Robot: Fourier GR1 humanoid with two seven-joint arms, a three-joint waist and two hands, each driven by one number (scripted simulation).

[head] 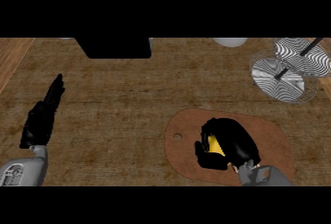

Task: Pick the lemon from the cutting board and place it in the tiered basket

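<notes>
At lower right of the frame, the right hand (227,146) curls round the lemon (214,145) on the cutting board (271,135), well inside its edges. The tiered basket (291,70) stands at upper right, bare counter (142,100) between. The left hand (44,114) rests straight-fingered at left.
</notes>
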